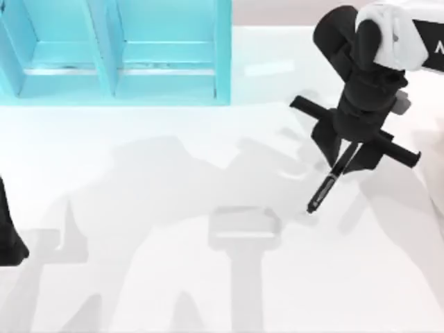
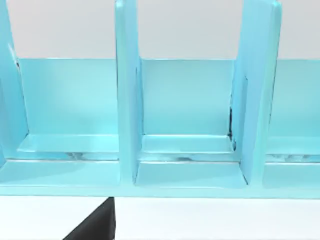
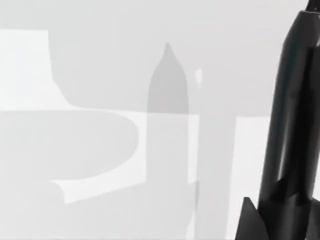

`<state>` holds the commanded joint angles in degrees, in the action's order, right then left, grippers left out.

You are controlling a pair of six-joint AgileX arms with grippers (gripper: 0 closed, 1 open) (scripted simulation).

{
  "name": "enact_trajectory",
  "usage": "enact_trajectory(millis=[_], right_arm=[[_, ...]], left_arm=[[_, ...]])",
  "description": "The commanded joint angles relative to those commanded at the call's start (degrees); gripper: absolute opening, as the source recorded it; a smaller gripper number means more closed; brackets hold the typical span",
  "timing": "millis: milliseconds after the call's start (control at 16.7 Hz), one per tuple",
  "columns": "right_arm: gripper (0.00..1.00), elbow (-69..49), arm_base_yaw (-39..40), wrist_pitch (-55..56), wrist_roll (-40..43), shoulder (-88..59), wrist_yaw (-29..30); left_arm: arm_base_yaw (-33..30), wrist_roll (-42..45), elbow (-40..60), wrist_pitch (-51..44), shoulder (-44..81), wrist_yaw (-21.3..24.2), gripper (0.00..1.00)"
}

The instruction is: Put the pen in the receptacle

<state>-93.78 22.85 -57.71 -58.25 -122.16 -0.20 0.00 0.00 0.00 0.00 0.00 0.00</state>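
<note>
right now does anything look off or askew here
Nothing damaged or spilled. The pen hangs slanted from the right gripper, its free end pointing to the near left, not toward the blue receptacle at the table's far left.

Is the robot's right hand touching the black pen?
Touching. In the top view the right hand has its fingers closed around the upper end of the pen, which sticks out below them. The right wrist view shows the pen running up from the fingers.

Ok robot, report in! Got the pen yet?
Right gripper shut on pen, right side of table. Left arm parked at left edge. Blue receptacle far left-back. Nothing between.
</note>
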Motion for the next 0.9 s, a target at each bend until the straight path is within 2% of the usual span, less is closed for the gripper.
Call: enact_trajectory(millis=[240, 600, 900], right_arm=[[0.0, -6.57, -0.15, -9.31, 0.17, 2.68, 0.06], [0.0, -7.49, -0.2, -10.33, 0.16, 3.13, 0.05], [0.0, -7.07, -8.4, -11.37, -0.47, 3.97, 0.02]], left_arm=[[0.0, 0.0, 0.0, 0.0, 0.0, 0.0, 1.0], [0.0, 0.0, 0.0, 0.0, 0.0, 0.0, 1.0], [0.0, 0.0, 0.0, 0.0, 0.0, 0.0, 1.0]])
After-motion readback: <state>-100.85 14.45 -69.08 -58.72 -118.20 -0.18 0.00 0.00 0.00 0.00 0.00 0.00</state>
